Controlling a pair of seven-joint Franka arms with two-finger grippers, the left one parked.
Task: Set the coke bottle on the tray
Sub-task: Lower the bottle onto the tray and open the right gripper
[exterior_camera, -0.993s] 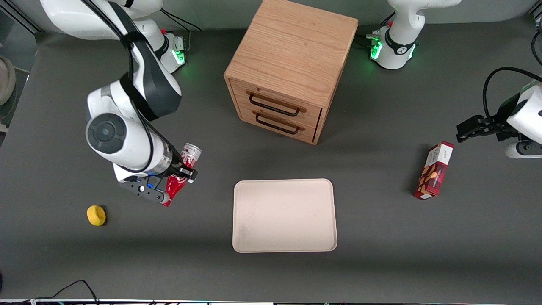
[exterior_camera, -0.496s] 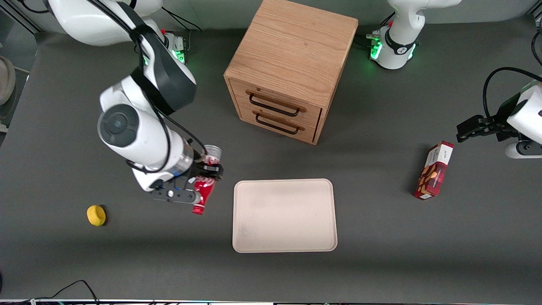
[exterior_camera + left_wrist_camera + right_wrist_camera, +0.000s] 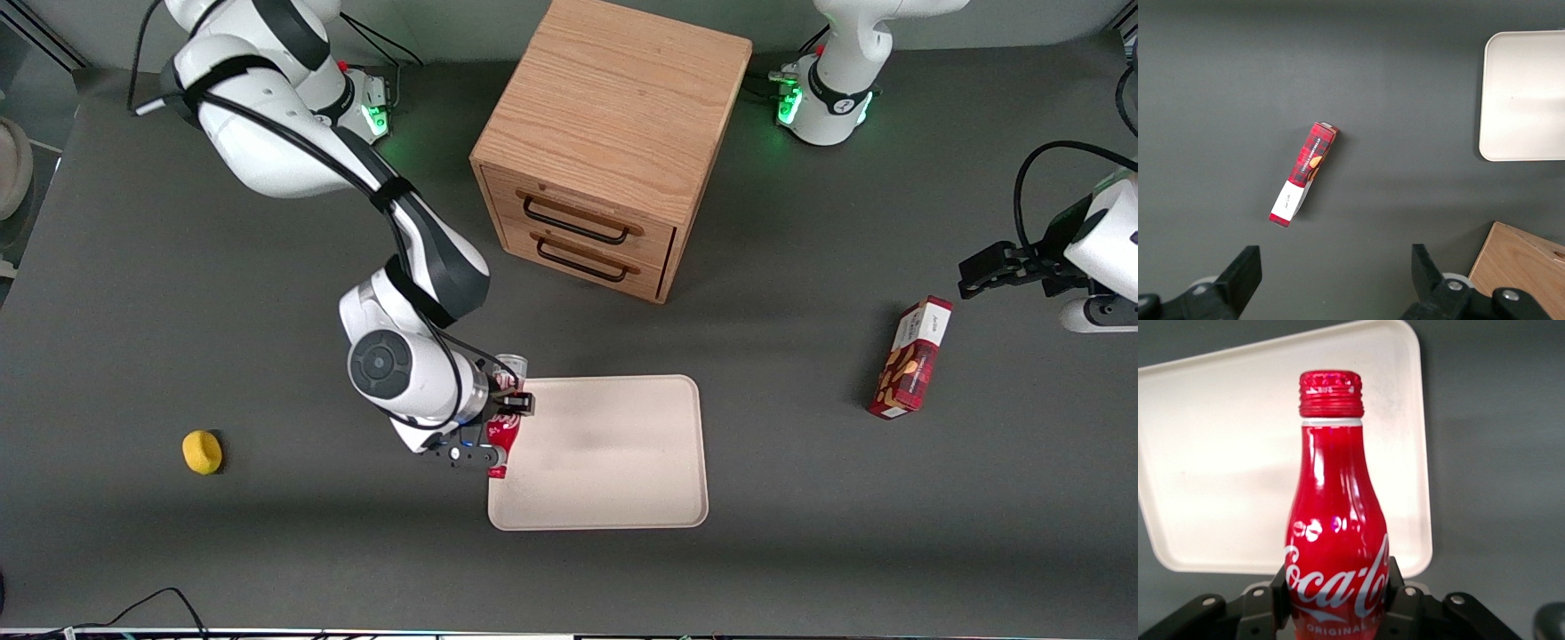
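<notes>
A: How far along is it?
B: The right arm's gripper (image 3: 503, 425) clamps the slim red coke bottle (image 3: 503, 418) above the edge of the flat pale beige tray (image 3: 613, 462); lowering and release remain, I judge.
A: Any writing?
B: White "Coca-Cola" script, "ORIGINAL" beneath.

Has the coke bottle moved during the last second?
Yes. Held in the pincer, the coke bottle travelled away from the yellow object toward the parked arm's end and now hangs over the tray edge.
</notes>
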